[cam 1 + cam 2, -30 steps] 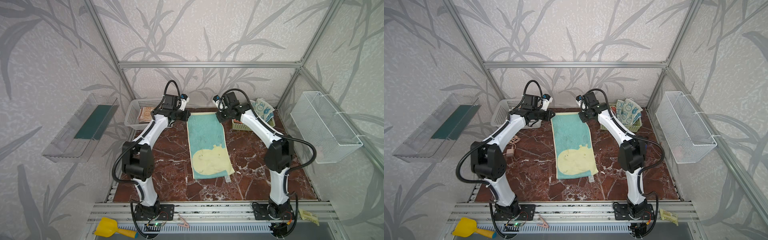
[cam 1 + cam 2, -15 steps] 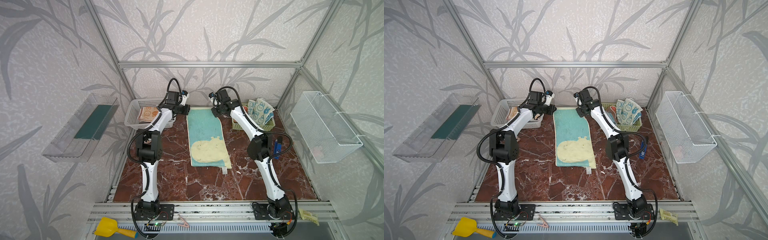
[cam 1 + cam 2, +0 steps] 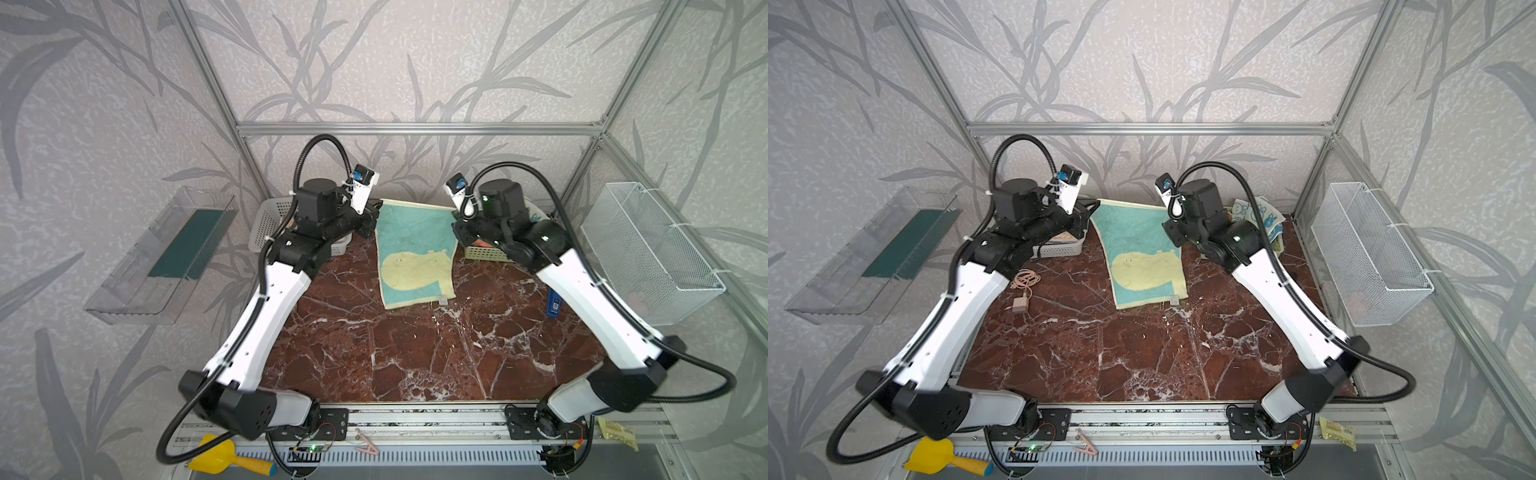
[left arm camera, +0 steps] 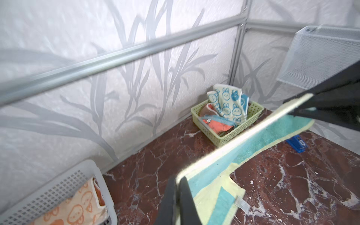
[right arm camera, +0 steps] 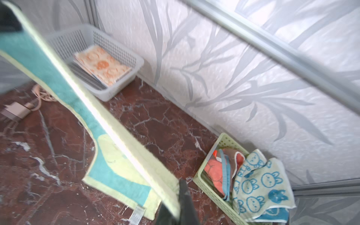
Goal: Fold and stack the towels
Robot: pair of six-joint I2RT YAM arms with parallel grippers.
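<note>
Grip: left fingers (image 4: 185, 196) and right fingers (image 5: 186, 202) each clench a teal hippo towel (image 3: 409, 232) corner; hem taut between them, opposite end on the table (image 3: 415, 353).

Pretty clearly a robotics lab test cell, not anyone's home. There's a boxy aluminium extrusion frame (image 3: 415, 129) with leaf-print wallpaper panels (image 3: 415, 62) slapped on and a marble-look tabletop (image 3: 415, 357). Two white robot arms, left arm (image 3: 266, 307) and right arm (image 3: 590, 299), are bolted to a slotted rail (image 3: 415, 419) up front, with exposed wiring (image 3: 316, 436) underneath.
</note>
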